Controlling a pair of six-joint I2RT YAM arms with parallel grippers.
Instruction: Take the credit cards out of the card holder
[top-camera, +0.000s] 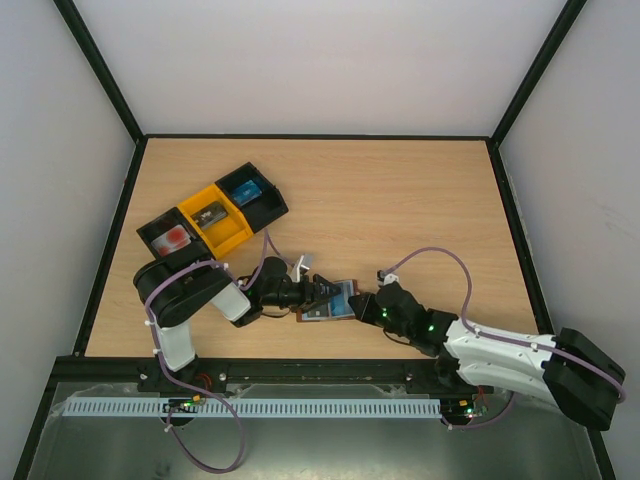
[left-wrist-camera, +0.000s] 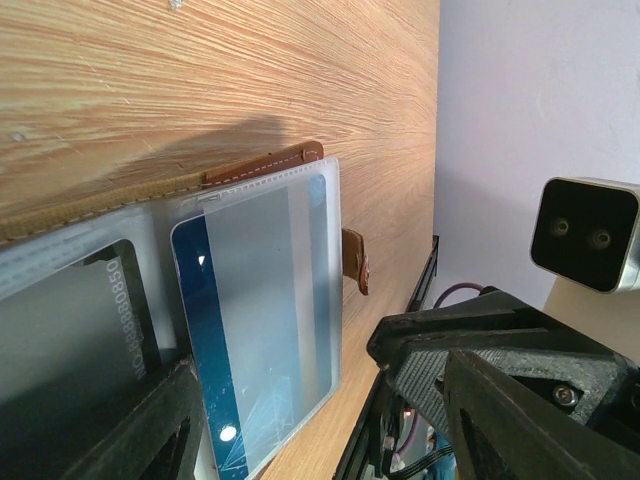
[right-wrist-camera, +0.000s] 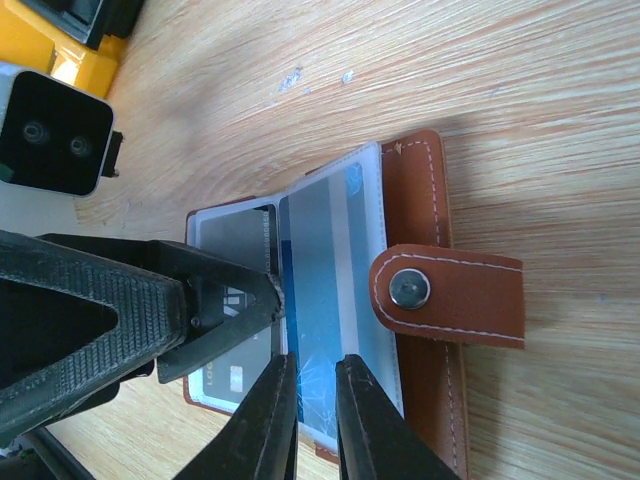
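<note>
The brown card holder (top-camera: 330, 298) lies open on the table between both grippers. A blue card (right-wrist-camera: 325, 250) sits in its clear sleeve, beside a dark card (right-wrist-camera: 230, 235). Both show in the left wrist view, blue (left-wrist-camera: 250, 320) and dark (left-wrist-camera: 70, 330). My left gripper (top-camera: 312, 290) is open, with one finger (right-wrist-camera: 215, 305) pressing on the dark card's page. My right gripper (right-wrist-camera: 315, 400) is over the blue card's near edge, its jaws only a narrow gap apart, holding nothing. The holder's snap tab (right-wrist-camera: 450, 295) lies folded out.
A row of open trays stands at the back left: a black one (top-camera: 172, 238) holding a pale card with a red patch, a yellow one (top-camera: 212, 215) holding a dark item, and a black one (top-camera: 245, 190) holding a blue card. The table's near edge is just in front of the holder.
</note>
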